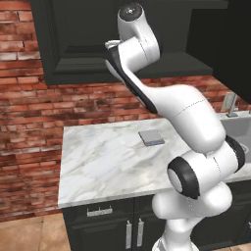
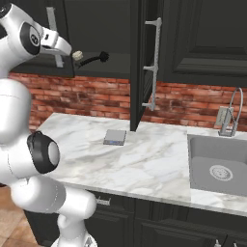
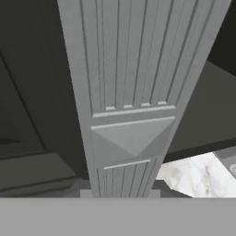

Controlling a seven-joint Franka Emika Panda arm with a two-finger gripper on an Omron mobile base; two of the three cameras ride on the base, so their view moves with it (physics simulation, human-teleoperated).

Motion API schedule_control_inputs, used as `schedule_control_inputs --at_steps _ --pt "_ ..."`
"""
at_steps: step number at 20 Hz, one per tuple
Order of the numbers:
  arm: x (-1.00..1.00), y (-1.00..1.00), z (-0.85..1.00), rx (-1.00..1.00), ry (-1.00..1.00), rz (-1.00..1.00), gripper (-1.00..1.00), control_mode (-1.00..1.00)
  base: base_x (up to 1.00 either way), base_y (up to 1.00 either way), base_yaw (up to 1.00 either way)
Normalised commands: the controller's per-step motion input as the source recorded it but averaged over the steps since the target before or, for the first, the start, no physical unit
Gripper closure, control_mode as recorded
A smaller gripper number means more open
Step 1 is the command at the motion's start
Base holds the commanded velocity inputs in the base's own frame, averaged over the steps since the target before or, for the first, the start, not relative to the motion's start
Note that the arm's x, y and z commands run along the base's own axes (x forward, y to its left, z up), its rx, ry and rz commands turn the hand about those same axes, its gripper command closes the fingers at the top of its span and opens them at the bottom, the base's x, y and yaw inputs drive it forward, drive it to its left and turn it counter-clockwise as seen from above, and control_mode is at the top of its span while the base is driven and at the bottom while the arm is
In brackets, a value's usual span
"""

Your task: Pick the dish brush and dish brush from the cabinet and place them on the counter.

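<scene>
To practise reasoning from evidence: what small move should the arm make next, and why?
Probably draw the gripper slowly back with the left cabinet door's handle, to open the door. In the right base view a dark brush sticks out beside the hand at shelf height, lying in the cabinet, not held; the counter lies below.

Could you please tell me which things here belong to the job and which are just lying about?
Job: black dish brush, cream dish brush, cabinet, counter.
Lying about: grey square pad on the counter, sink, tap.
</scene>
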Motion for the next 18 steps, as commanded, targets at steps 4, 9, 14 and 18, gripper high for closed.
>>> schedule_control_inputs --at_steps 4,9,14,18 --pt "-0.16 0.14 0.02 -0.05 -0.03 0.00 1.00 -1.00 0.00 0.00 0.00" --pt "-0.17 0.18 0.04 -0.04 -0.03 0.00 1.00 -1.00 0.00 0.00 0.00" --pt "-0.20 0.20 0.00 0.00 -0.01 0.00 1.00 -1.00 0.00 0.00 0.00" --pt "-0.29 0.15 0.00 0.00 -0.03 0.00 1.00 -1.00 0.00 0.00 0.00"
